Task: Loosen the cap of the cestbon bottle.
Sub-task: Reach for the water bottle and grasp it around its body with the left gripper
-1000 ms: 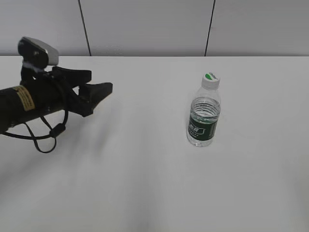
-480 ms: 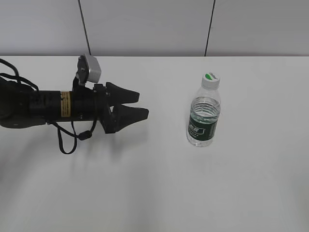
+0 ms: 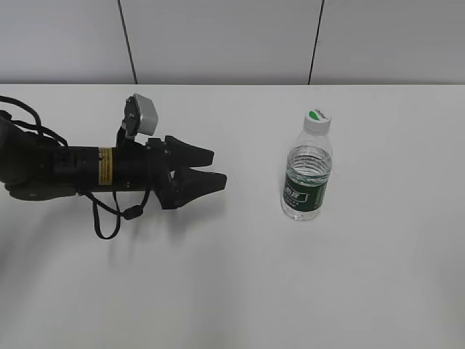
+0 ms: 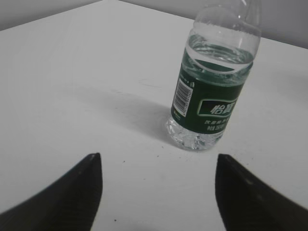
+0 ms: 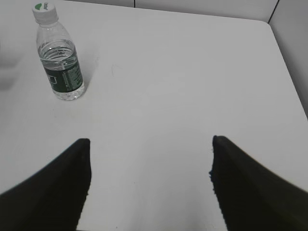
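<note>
A: Where to find the cestbon bottle?

B: Right of centre in the exterior view, upright on the white desk, well apart from everything. The cap on top, seemingly not yet touched.

A: And the claws?

B: Left claw at left centre, released, pointed at the bottle, nothing between the tips. Right claw also released, empty, seen only in its own wrist view, bottle far in the upper left there.

A: How to do the step well?

B: Probably grasp the body firmly at the label, not the thin clear ribs above. Then clench the cap squarely and twist.

A: Materials?

B: Clear ribbed plastic, dark green glossy label, small round white cap with green mark. Likely soft, easy to crush.
</note>
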Controlling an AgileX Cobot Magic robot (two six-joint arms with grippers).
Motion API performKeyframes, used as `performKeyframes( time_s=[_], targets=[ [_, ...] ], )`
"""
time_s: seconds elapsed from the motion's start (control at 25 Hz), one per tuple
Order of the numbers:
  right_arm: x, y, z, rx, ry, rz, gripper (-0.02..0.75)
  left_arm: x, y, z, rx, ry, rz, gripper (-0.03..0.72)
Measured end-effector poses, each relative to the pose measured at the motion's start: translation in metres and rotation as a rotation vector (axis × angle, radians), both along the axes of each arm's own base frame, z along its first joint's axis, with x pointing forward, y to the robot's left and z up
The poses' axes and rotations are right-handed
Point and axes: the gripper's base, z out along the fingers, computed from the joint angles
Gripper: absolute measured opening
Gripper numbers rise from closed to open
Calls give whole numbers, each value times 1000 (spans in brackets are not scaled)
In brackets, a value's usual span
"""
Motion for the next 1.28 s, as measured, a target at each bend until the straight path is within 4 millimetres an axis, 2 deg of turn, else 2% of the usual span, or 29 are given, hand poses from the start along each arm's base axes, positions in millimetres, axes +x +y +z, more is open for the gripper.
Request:
performKeyframes(
  time_s=[0.12, 0.28, 0.64, 0.96, 1.28],
  targets=[
    [0, 0, 0, 0, 0, 0, 590, -2, -5, -1, -1, 1, -12, 562],
    [0, 0, 0, 0, 0, 0, 590, -5, -23, -8, 0, 6, -56, 565],
    [0, 0, 0, 0, 0, 0, 590, 5, -65, -13, -32, -30, -72, 681],
    [0, 0, 0, 0, 0, 0, 590, 0, -102, -20, 29, -58, -119, 687],
    [0, 0, 0, 0, 0, 0, 590, 10, -118, -32, 17, -41, -124, 687]
  ],
)
